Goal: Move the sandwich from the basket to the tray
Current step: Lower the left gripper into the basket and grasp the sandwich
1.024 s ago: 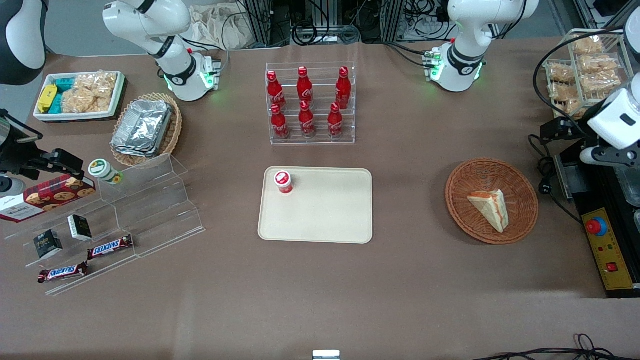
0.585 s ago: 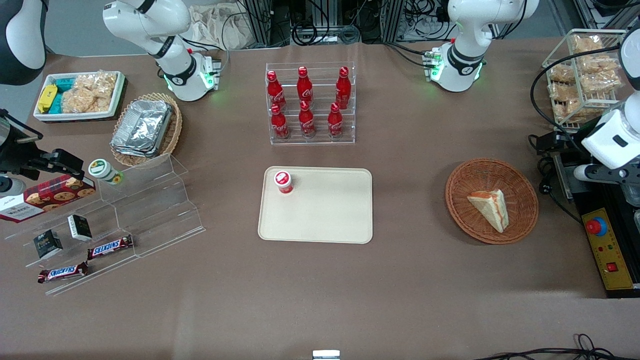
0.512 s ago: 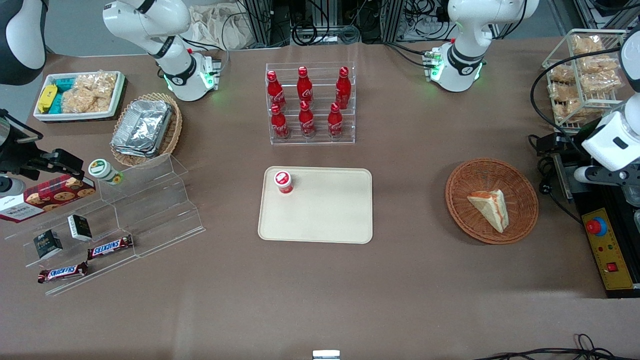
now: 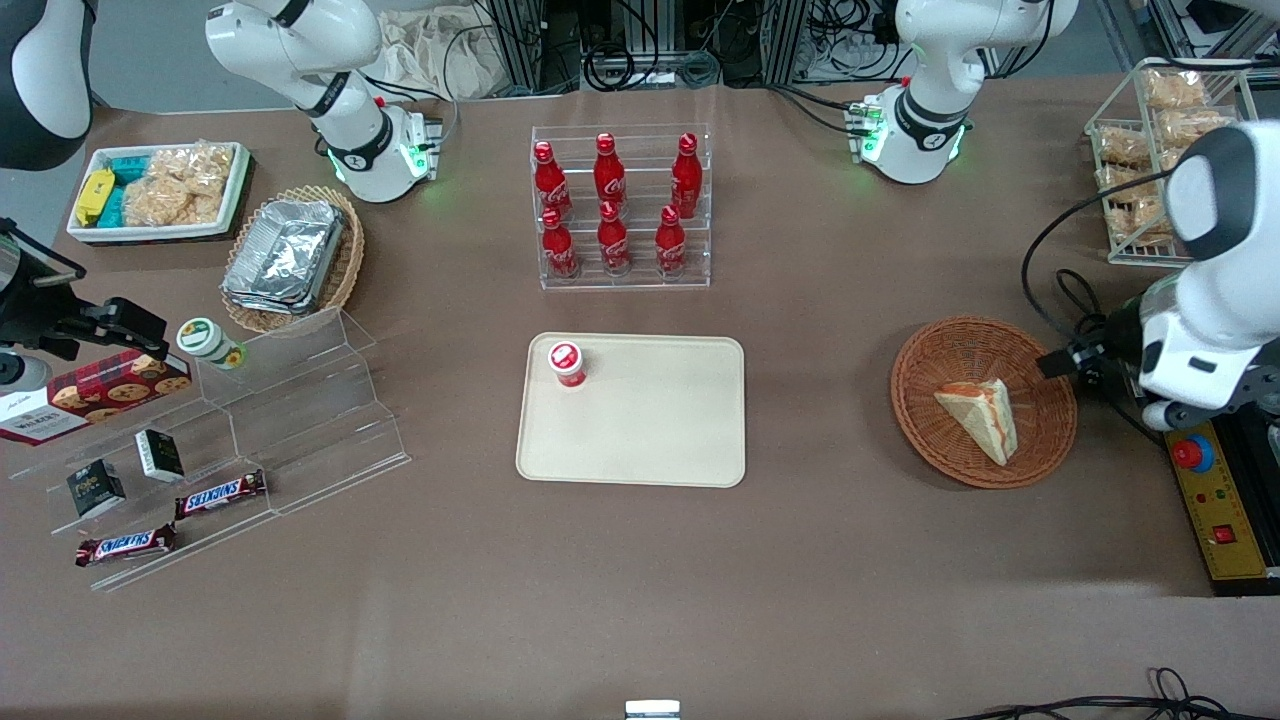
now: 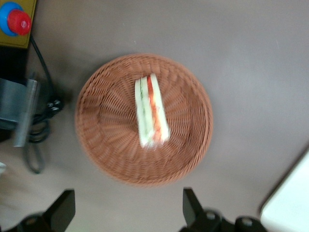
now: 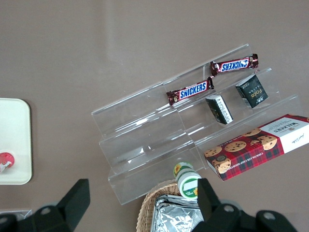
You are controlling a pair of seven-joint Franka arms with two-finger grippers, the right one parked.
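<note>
While the left arm is hanging over the working arm's end of the desk (image 4: 800, 560) in the front view, its gripper itself is jutting out from under the white wrist housing there, just beside the basket (image 4: 984, 401). The sandwich (image 4: 980, 416) is lying in the basket, its long axis running from a broad end farther from the camera to a point nearer the camera. The tray (image 4: 632, 410) is sitting well apart toward the middle of the desk, carrying a small red-lidded cup (image 4: 566, 363) at one corner. A rack of red bottles (image 4: 618, 207) is standing farther from the camera than the tray, and the stretch of desk between basket and tray is lying bare.

In the left wrist view, the gripper (image 5: 128, 211) is hovering above the desk beside the basket's (image 5: 111, 159) rim with its jaws spread wide, holding nothing and touching nothing. The sandwich (image 5: 151, 110) is resting near the basket's centre, its green and orange-red filling stripes running along its length. A red emergency button (image 5: 17, 20) is showing near the basket, and a pale corner of the tray (image 5: 290, 202) is peeking in.

In the right wrist view, a clear stepped stand (image 6: 193, 140) is holding chocolate bars (image 6: 189, 90).
</note>
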